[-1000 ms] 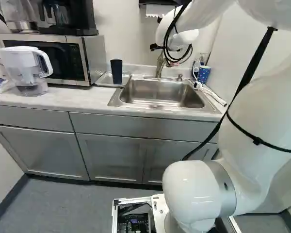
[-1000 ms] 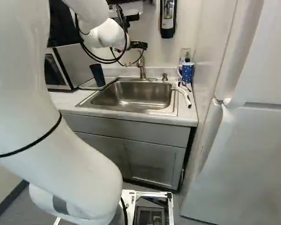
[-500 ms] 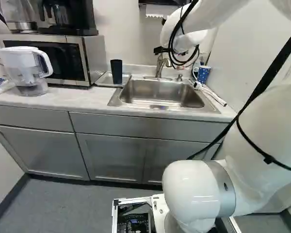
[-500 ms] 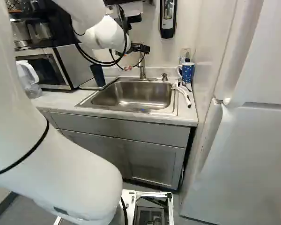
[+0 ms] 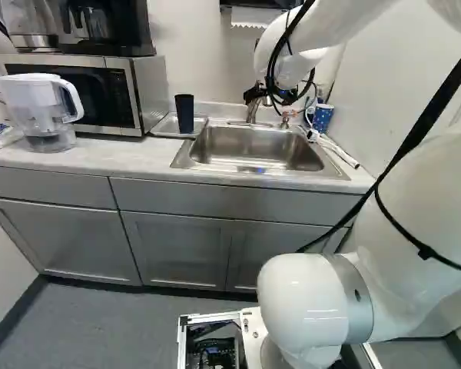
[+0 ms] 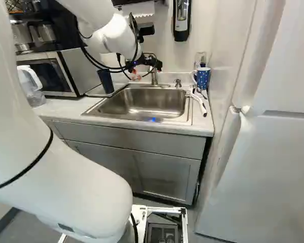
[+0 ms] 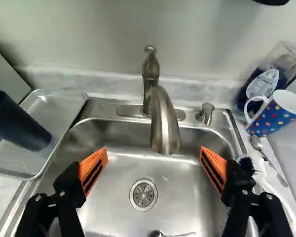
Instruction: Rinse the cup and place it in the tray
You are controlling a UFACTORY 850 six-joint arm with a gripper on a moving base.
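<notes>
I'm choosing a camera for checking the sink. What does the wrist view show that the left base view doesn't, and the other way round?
Only the wrist view: the drain.
Only the left base view: the pitcher, coffee maker, cabinets and floor.
Both: the sink, faucet, blue mug, tray with the dark cup on it, and the hand, seen open in the wrist view.
</notes>
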